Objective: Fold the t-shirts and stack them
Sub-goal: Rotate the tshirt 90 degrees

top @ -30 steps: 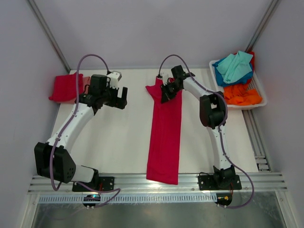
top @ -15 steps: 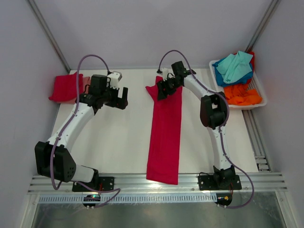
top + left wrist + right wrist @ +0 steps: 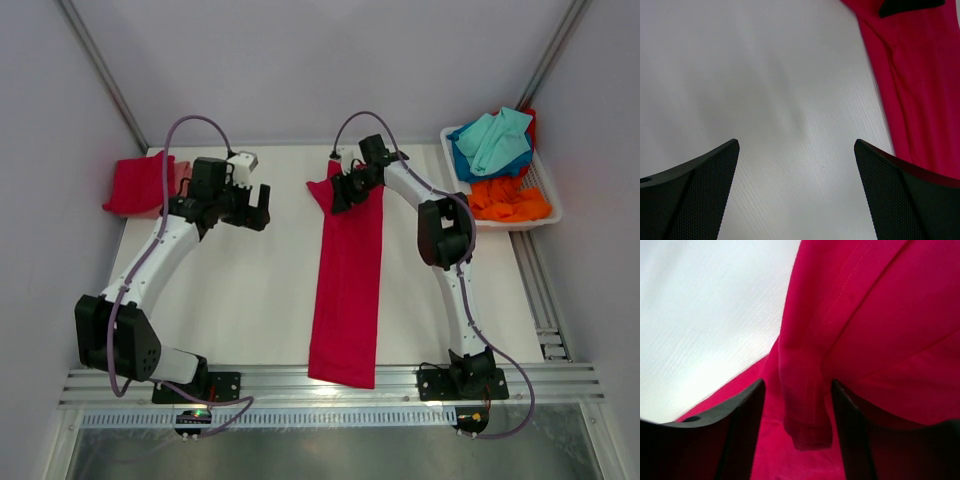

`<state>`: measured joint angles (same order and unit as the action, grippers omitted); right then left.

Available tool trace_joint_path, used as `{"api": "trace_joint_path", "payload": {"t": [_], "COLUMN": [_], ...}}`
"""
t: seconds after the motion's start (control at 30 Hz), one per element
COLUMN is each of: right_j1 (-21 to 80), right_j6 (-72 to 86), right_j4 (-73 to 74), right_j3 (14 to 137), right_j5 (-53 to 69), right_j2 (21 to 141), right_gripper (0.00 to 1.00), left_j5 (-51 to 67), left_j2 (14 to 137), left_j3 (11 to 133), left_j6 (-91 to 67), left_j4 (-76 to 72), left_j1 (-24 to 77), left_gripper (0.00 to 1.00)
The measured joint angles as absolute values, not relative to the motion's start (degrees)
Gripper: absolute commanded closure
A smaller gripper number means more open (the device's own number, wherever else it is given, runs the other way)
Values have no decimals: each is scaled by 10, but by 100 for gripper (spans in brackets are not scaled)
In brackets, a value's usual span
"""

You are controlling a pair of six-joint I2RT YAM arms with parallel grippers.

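Note:
A crimson t-shirt [image 3: 346, 290] lies folded into a long narrow strip down the middle of the table, from the far side to the near edge. My right gripper [image 3: 341, 193] sits at its far end, partly open. In the right wrist view a loose fold of the crimson t-shirt [image 3: 880, 315] hangs between the parted fingers of the right gripper [image 3: 797, 385], with gaps on both sides. My left gripper [image 3: 254, 207] hovers open over bare table left of the strip. In its own view the left gripper [image 3: 796, 145] is wide apart and holds nothing, and the t-shirt's edge [image 3: 920, 90] lies at the right.
A folded red t-shirt [image 3: 135, 185] rests at the far left corner of the table. At the far right stands a white basket [image 3: 541, 214] holding a teal t-shirt [image 3: 497, 140], an orange one [image 3: 510, 200] and others. A metal rail [image 3: 330, 385] runs along the near edge.
My right gripper went from shut on the shirt's far end to partly open, the cloth still between its fingers, and stayed about in place. The left arm stayed put.

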<state>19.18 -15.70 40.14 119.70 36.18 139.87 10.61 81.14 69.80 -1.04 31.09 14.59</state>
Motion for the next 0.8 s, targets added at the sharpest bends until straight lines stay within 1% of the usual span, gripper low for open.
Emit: {"api": "trace_joint_path", "payload": {"t": [0.03, 0.1, 0.13, 0.27, 0.4, 0.8], "right_j1": [192, 192, 192, 192, 192, 193], "right_j6": [-157, -154, -152, -149, -148, -163], "right_j4": [401, 399, 397, 376, 347, 335], "right_j3": [1197, 1197, 1197, 1190, 1158, 1049], "right_j5": [362, 361, 361, 359, 357, 329], "right_j2": [1402, 1407, 1407, 1407, 1398, 1307], "right_gripper": [56, 66, 73, 84, 86, 87], "left_j5": [106, 107, 107, 111, 116, 131], "left_j2": [813, 814, 815, 820, 825, 833], "left_j3": [698, 698, 698, 698, 698, 698], "left_j6": [-10, -10, -10, -10, -10, -11], "left_j4": [311, 311, 311, 311, 311, 312], "left_j1": [146, 146, 146, 146, 146, 146], "left_gripper": [1, 1, 1, 1, 1, 1]}}
